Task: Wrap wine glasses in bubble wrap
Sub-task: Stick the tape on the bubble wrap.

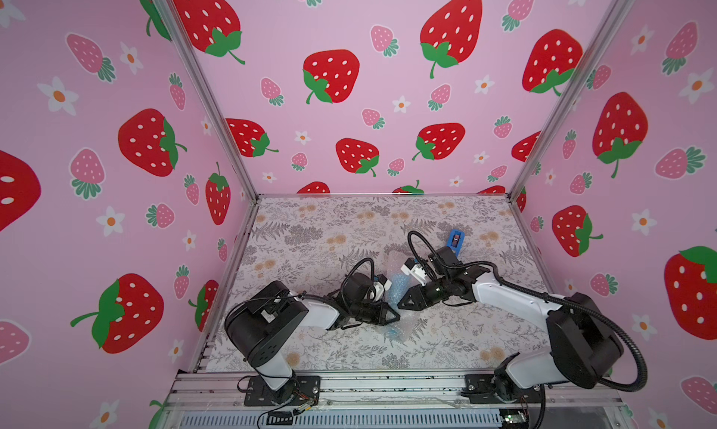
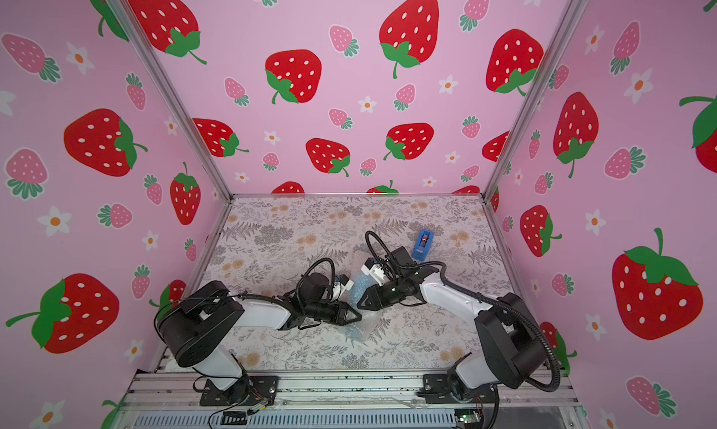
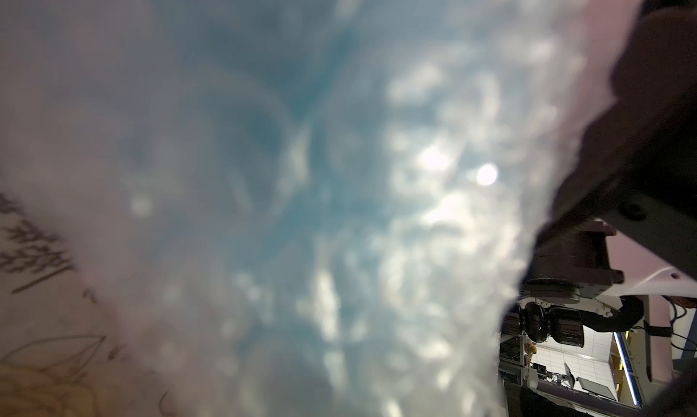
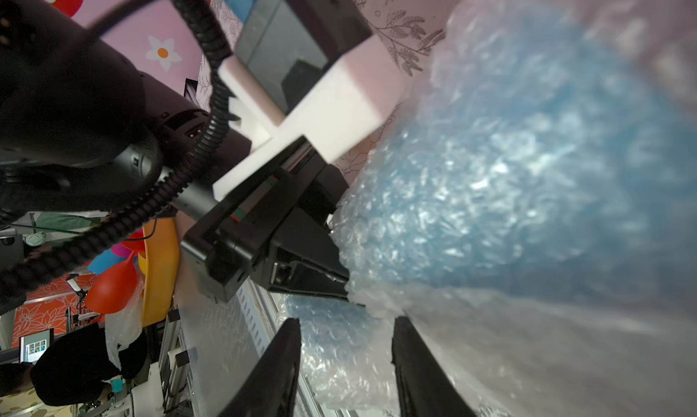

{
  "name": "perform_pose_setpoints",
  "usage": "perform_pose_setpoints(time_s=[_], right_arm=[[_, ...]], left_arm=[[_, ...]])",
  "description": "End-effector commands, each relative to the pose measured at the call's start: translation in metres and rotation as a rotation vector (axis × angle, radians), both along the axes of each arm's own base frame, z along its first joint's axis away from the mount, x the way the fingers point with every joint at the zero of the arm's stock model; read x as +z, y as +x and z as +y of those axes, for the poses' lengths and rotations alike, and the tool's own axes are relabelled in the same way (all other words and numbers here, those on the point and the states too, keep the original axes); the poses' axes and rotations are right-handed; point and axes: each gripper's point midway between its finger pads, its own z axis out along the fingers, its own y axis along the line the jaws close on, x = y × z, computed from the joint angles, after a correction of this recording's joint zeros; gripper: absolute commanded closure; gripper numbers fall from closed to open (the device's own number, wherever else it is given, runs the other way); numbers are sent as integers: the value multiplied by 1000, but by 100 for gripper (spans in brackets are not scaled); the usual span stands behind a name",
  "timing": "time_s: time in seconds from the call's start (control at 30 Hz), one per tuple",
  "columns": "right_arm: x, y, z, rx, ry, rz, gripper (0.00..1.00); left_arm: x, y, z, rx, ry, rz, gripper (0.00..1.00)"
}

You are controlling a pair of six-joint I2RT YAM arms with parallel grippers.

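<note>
Right wrist view: left tool (image 4: 345, 283) pinches the bubble wrap (image 4: 528, 339) edge, while the half-open right tool (image 4: 346, 320) hovers beside the wrapped goblet (image 4: 528, 151), lying lengthwise between both arms.

Pairs white link shells with black joint housings on the left arm (image 1: 318, 314) and right arm (image 1: 512, 299). Ends in black wedge-shaped left gripper (image 1: 396, 316) and right gripper (image 1: 400, 306). Carries looping black corrugated cables (image 1: 642, 365), white wrist camera blocks (image 1: 413, 270) and black bolted base plates (image 1: 310, 388) at each foot.
</note>
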Motion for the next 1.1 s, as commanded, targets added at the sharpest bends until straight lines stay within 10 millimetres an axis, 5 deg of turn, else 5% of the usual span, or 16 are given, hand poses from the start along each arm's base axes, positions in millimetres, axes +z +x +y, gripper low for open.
perform_pose_setpoints(time_s=[0.0, 0.33, 0.57, 0.83, 1.07], right_arm=[[-10, 4, -3, 2, -7, -5, 58], [-30, 6, -23, -45, -49, 29, 59], [-20, 11, -35, -76, -67, 13, 59], [39, -9, 8, 46, 125, -46, 59], [37, 1, 29, 58, 125, -69, 60]], left_arm=[[-29, -4, 18, 34, 105, 26, 81], [-30, -3, 17, 29, 105, 29, 82], [-29, -2, 16, 30, 104, 28, 82], [-32, -1, 16, 33, 106, 34, 82], [-31, -1, 15, 36, 98, 34, 82]])
